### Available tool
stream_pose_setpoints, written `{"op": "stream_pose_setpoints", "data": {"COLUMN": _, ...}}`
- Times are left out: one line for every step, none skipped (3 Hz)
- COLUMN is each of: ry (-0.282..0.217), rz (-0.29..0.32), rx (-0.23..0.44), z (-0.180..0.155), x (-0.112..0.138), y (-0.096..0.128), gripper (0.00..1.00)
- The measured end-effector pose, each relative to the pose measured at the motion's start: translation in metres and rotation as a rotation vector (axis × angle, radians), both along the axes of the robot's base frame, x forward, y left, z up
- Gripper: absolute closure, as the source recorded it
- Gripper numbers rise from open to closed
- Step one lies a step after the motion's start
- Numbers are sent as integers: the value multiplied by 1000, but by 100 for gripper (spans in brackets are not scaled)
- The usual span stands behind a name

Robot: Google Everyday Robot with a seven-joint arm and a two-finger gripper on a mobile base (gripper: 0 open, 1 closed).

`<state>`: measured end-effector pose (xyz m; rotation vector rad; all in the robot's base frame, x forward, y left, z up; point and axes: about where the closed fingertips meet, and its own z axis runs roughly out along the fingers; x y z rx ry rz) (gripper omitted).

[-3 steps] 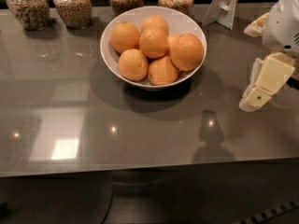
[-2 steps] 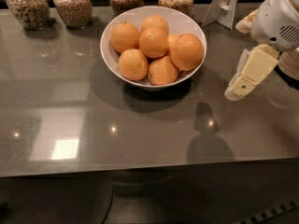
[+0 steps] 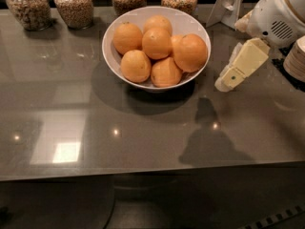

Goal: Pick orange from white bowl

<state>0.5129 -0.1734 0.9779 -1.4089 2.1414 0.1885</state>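
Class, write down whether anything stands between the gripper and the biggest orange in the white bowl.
Only the right rim of the white bowl. The gripper hovers right of the bowl over the counter; the orange sits at that right side, rising above the rim. The other oranges lie to its left.

The orange is matt-skinned, the white bowl glazed glossy; the end effector (smooth cream plastic) is seen right of it.

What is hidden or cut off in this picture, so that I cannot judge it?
Camera view:
- Four jars: tops cut by the upper edge.
- White bowl: bottom covered by oranges, the biggest orange included.
- Gripper, right of the bowl: its arm cut by the right edge.
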Motion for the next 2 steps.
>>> {"op": "stream_pose_setpoints", "data": {"ry": -53, "rz": 23, "rx": 60, "z": -3, "x": 11, "y": 5, "gripper": 0}}
{"op": "stream_pose_setpoints", "data": {"ry": -110, "rz": 59, "rx": 168, "z": -4, "x": 33, "y": 21, "gripper": 0}}
